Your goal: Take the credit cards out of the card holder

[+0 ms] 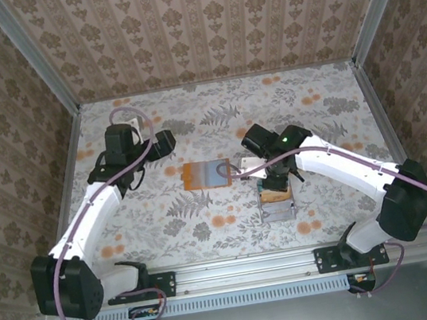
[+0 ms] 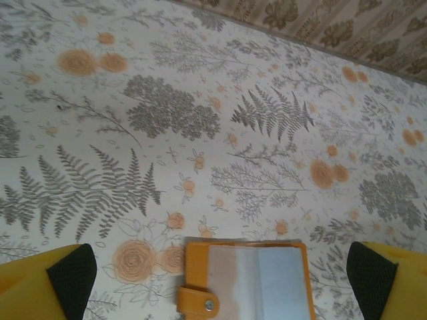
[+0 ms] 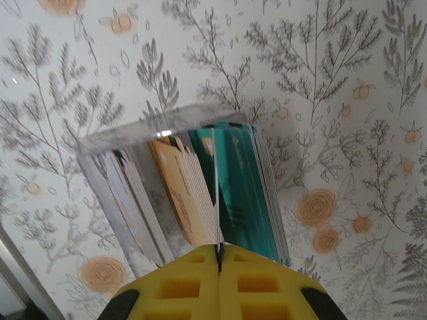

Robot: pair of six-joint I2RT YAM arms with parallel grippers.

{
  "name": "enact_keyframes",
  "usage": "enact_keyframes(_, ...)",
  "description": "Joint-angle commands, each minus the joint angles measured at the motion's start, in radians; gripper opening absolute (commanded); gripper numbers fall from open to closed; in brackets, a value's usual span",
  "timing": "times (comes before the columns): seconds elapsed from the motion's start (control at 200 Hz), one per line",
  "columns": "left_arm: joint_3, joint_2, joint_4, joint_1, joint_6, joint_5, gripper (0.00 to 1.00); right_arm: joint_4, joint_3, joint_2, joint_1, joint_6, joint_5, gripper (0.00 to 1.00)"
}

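My right gripper (image 3: 219, 257): clenched, yellow fingers (image 3: 173, 290) pressed flat together at bottom centre of the right wrist view. A thin white card edge (image 3: 215, 187) runs straight up from the seam into the tray (image 3: 133, 137); can't tell if I'm pinching it or it just stands in line. The tray is clear-walled, with cards upright in it: teal stack (image 3: 250, 187) right of the white edge, orange card (image 3: 175, 187) left of it, pale grey ones (image 3: 127, 200) further left. Top view: this gripper sits over the tray's upper end, right of centre.

My left gripper (image 2: 220, 275): released, jaws wide, fingertips (image 2: 70, 273) in the two bottom corners of the left wrist view, gripping nothing. The card holder (image 2: 247, 280) lies opened flat on the floral table (image 2: 200, 100) at bottom centre, between the fingertips, clear of both. Orange border, snap strap (image 2: 199, 303) at its lower left, left inner panel tan-pink, right one grey-blue. Can't tell what sits in the pockets. Top view: card holder at frame centre, between both grippers, near the tray's left side, not touching it.
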Motion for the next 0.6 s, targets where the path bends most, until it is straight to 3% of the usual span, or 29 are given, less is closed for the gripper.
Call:
enact_keyframes(0.0, -0.039, -0.042, 0.091, 0.008, 0.026, -0.067, 1.0, 0.02, -0.035, -0.035, 0.01, -0.087, 0.077, 0.0)
enact_keyframes(0.51, -0.036, -0.039, 0.045, 0.009, 0.019, -0.052, 1.0, 0.154, -0.123, -0.008, 0.012, -0.115, 0.076, 0.0)
enact_keyframes(0.595, -0.039, -0.042, 0.042, 0.009, 0.018, -0.049, 1.0, 0.18, -0.138, -0.005, 0.012, -0.098, 0.09, 0.12)
